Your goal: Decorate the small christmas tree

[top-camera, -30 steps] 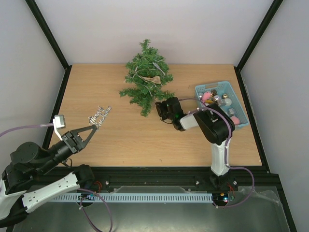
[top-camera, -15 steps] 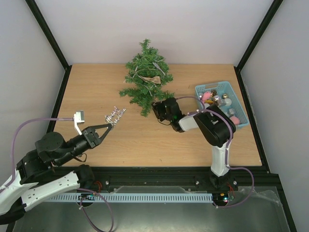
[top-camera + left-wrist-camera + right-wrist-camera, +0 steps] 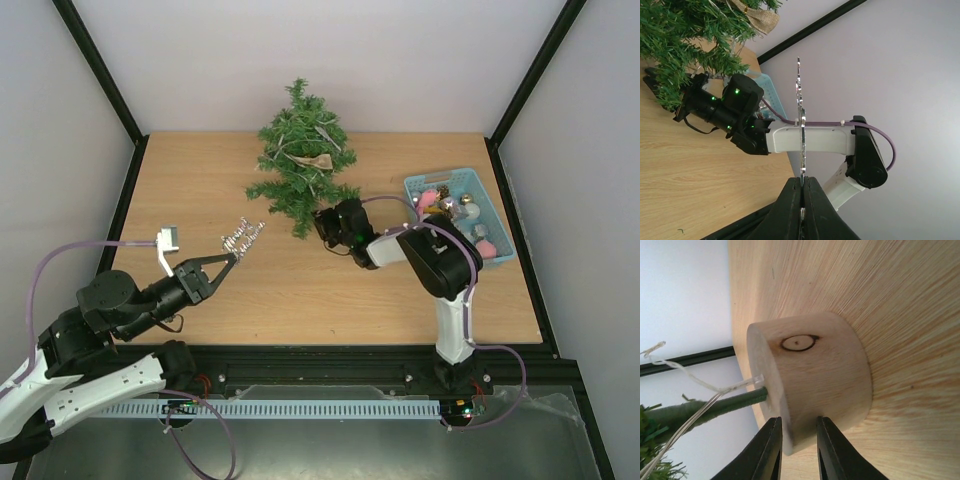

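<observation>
wooden tabletop [image 3: 300,290] lies under everything you are working over. at the left, your left gripper [image 3: 220,261] is pressed together on a silver snowflake [image 3: 244,233], a flat, glittery piece that sticks out past the tips toward the middle of the table and is held above the wood. from the left wrist, that snowflake shows edge-on as a thin bright line rising from between the closed black fingers [image 3: 790,200]. further right, at the far middle of the table, the tree [image 3: 300,165] stands upright, dark green and bushy, with pale strands already among its branches and a tan bow [image 3: 318,163] near its middle. the silver snowflake is well apart from it, off to its near left. just beside the tree's lower right branches, your right gripper [image 3: 324,218] reaches in low toward its foot. the right wrist view shows the round wooden base [image 3: 815,380] sitting flat on the table, a green trunk [image 3: 715,407] and a thin clear wire [image 3: 685,372] coming out of its top face. the right fingers [image 3: 767,450] stand a little apart with the edge of that base in the gap. you cannot tell whether they press on it. at the far right sits a light blue basket [image 3: 440,177] holding pink and silver ornaments [image 3: 455,208].
</observation>
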You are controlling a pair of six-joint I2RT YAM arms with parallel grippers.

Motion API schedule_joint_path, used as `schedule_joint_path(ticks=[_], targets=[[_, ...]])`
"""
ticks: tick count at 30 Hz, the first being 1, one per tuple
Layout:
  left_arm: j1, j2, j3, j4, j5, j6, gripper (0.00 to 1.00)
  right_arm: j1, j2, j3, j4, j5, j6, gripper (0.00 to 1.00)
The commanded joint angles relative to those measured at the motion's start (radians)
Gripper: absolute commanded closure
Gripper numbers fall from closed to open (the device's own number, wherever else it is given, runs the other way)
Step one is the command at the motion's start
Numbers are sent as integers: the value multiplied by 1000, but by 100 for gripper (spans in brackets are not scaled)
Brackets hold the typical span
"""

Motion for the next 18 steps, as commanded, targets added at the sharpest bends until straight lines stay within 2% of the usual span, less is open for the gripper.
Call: schedule_joint_path(ticks=[1,18], targets=[[-5,4,10,14,0,14,98,-25,33,29,-23,-1,-21,78],[-5,79,9,41,14,36,98,-135,108,214,-116,-105,-132,75]])
